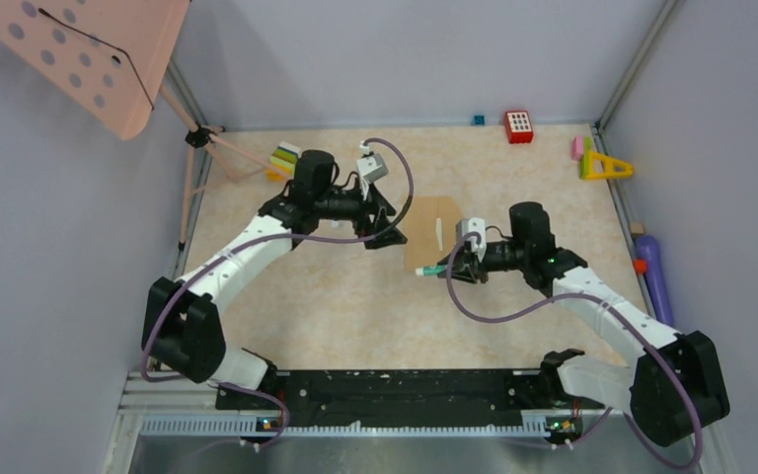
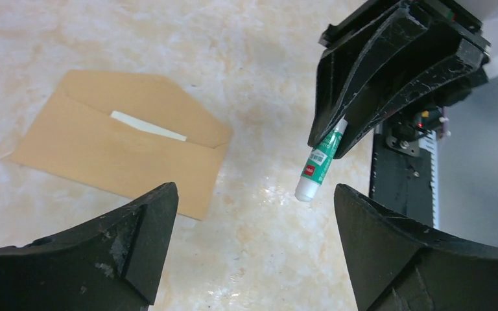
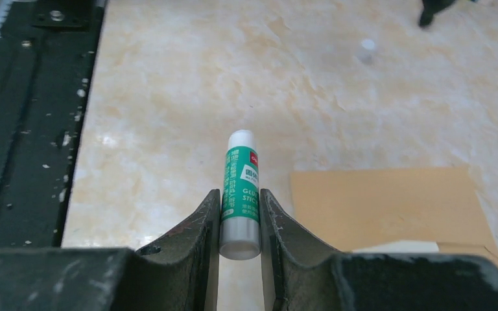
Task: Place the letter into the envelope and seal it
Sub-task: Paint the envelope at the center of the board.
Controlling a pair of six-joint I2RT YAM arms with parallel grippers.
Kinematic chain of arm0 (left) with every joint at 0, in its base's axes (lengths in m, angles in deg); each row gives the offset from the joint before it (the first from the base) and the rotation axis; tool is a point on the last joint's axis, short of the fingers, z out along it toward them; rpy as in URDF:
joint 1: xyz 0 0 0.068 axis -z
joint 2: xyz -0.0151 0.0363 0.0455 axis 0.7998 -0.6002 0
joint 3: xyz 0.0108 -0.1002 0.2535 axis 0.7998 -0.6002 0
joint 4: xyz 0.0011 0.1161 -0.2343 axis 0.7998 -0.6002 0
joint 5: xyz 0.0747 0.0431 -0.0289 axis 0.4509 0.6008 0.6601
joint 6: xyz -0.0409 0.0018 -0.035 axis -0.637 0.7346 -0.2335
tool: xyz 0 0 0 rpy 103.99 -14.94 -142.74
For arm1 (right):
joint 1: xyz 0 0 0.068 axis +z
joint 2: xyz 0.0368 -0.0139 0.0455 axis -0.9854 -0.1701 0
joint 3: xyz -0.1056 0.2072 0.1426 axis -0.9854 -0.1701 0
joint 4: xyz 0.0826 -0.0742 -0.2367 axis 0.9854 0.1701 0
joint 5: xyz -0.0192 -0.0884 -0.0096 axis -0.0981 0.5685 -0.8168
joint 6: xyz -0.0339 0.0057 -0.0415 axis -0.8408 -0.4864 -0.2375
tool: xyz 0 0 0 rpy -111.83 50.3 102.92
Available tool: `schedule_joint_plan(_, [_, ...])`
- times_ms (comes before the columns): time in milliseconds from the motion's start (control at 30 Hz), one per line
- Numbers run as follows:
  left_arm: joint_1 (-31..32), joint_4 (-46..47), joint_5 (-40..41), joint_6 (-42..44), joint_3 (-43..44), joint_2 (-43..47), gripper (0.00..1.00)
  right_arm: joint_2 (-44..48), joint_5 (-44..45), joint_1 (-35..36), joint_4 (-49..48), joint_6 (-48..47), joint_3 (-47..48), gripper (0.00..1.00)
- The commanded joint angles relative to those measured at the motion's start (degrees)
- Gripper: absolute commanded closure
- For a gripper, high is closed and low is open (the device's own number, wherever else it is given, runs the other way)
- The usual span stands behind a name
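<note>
Marbled tabletop (image 1: 336,296); right hand (image 3: 240,198) grips glue stick (image 3: 241,175).

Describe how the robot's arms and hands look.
The left arm and right arm have white links, bulky black joints and a looping purple cable each. The left hand and right hand are black, with two scuffed wedge-shaped fingers.

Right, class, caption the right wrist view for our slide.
Right claw clamps a green glue stick beside the tan envelope.

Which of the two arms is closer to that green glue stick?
Right. The right tool grips the glue stick. The left tool stands open to the stick's left, beside the envelope, not touching the stick.
</note>
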Motion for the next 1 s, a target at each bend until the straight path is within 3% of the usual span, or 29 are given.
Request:
schedule_joint_plan(0, [-0.38, 8.25, 7.56, -4.86, -1.94, 0.14, 0.08, 1.47, 14.80, -0.37, -5.23, 5.08, 3.00, 1.00])
schedule_joint_plan(233, [-0.38, 12.47, 11.09, -13.31, -0.09, -7.53, 0.41, -3.61, 33.16, -0.38, -8.30, 16.51, 7.47, 1.00])
schedule_joint_plan(367, [-0.42, 13.24, 11.94, -17.03, 2.13, -13.12, 0.73, -9.65, 40.47, -0.37, -2.41, 20.74, 14.34, 1.00])
schedule_joint_plan(500, [-0.47, 12.56, 12.80, -19.96, 4.85, -18.87, 0.75, -17.79, 42.46, -0.41, 4.34, 23.69, 21.89, 1.00])
schedule_joint_plan(733, [-0.95, 11.81, 15.44, -24.02, 8.19, -25.62, 0.64, -26.32, 40.69, -0.37, 8.75, 29.33, 27.99, 1.00])
schedule_joint_plan(800, [-1.16, 11.55, 13.96, -25.71, 9.65, -27.61, 0.66, -28.67, 40.51, -0.37, 11.35, 30.12, 29.73, 1.00])
schedule_joint_plan(967, [-1.23, 11.62, 12.26, -28.89, 12.70, -31.82, 0.84, -31.99, 39.05, -0.31, 13.20, 32.24, 30.92, 1.00])
